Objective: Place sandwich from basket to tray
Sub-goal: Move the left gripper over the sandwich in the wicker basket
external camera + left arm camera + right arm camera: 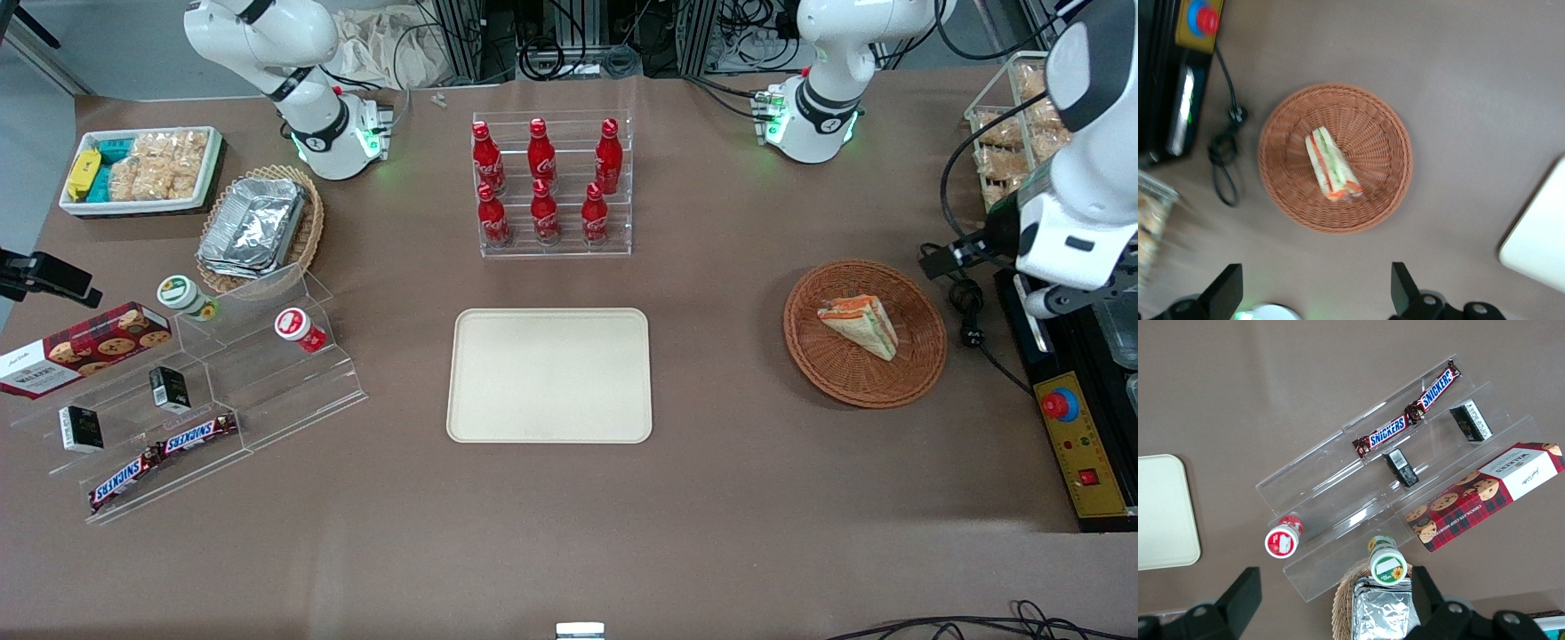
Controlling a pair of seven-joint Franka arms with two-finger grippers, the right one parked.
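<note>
Your gripper (1313, 293) hangs high above the table with its fingers (1403, 287) spread wide and nothing between them, looking straight down on the basket (1298, 200). The sandwich (1331, 165) lies on its side near the middle of that basket, untouched. From the front, you see the basket (831, 364) sitting toward the working arm's end of the table, well apart from the tray (549, 375), which lies flat at the table's centre with the rack of red bottles (544, 182) farther from the camera.

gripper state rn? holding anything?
Left gripper: open, empty, hovering above the basket, sandwich untouched in it.
</note>
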